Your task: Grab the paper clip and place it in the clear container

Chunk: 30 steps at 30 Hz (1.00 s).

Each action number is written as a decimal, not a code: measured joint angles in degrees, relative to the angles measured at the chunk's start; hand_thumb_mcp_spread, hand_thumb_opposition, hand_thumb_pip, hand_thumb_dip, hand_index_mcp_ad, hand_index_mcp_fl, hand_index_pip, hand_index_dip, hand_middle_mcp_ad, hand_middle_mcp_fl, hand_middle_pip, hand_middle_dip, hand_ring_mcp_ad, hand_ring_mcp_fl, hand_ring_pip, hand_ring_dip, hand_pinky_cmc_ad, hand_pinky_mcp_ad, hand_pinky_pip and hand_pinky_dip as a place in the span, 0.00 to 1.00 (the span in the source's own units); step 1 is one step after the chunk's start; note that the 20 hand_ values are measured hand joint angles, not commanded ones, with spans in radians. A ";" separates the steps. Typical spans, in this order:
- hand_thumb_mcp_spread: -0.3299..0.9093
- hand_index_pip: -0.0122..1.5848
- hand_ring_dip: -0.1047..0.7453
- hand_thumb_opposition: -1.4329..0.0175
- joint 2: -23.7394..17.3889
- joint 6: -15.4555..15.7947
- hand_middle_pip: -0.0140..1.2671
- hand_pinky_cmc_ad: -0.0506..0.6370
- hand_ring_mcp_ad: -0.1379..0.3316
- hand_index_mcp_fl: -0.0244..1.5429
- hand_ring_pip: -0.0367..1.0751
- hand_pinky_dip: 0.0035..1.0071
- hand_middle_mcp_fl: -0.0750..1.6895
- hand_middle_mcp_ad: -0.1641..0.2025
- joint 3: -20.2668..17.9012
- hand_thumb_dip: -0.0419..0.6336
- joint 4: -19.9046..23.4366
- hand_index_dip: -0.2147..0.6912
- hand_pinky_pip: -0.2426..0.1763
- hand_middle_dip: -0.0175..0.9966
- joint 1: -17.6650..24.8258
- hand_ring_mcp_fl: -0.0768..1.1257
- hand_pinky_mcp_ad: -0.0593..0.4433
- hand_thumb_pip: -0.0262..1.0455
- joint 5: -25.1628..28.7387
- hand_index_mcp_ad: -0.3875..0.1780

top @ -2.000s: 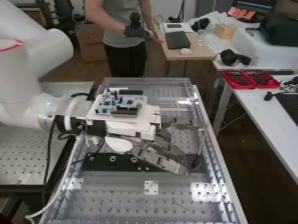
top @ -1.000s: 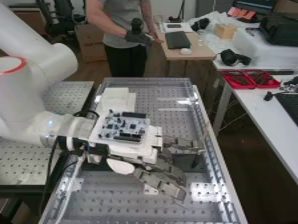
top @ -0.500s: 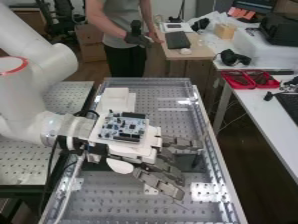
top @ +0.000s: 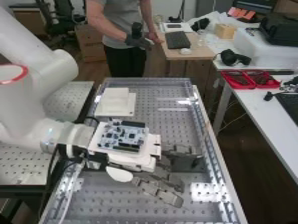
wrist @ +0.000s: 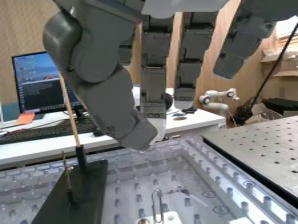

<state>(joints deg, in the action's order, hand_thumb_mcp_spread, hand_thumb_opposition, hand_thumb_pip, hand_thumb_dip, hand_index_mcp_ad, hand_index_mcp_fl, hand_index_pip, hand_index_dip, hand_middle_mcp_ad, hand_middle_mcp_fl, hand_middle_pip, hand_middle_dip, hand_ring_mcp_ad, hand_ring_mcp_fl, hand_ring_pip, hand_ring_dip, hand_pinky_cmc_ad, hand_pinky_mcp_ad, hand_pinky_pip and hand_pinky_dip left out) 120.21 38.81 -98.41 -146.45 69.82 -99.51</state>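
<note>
Dark grey fingers of the hand extend nearly straight and spread in the high view, with nothing visibly held, above the perforated tabletop. In the wrist view, a slim wire loop, apparently the paper clip, stands by a small white plate, beside a black plate.

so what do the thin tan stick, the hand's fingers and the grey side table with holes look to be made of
The stick is probably wood: plain, matte tan. The hand's fingers are dull dark grey, perhaps plastic or coated metal; the look doesn't settle it. The side table seems metal, satin grey with neat rows of holes.
</note>
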 joint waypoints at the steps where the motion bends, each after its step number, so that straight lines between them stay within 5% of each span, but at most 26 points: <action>1: 0.80 0.09 0.76 0.31 0.07 0.00 0.60 0.63 0.38 0.12 0.12 0.15 0.41 0.29 0.02 0.58 0.05 0.04 0.70 0.84 -0.03 0.43 0.61 0.67 -0.04 0.42; 30: 0.80 0.09 0.76 0.31 3.74 2.09 0.61 0.63 0.38 0.11 0.12 0.15 0.39 0.30 0.00 0.58 4.95 0.04 0.70 0.84 -1.18 0.43 0.61 0.68 -6.38 0.41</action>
<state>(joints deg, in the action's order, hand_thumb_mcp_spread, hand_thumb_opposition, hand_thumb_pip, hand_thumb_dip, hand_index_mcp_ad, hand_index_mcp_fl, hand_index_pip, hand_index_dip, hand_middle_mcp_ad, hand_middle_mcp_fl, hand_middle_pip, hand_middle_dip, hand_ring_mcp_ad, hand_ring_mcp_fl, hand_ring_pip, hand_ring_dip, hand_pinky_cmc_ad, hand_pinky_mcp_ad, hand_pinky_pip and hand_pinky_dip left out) 123.95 40.90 -98.40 -141.50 68.64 -105.88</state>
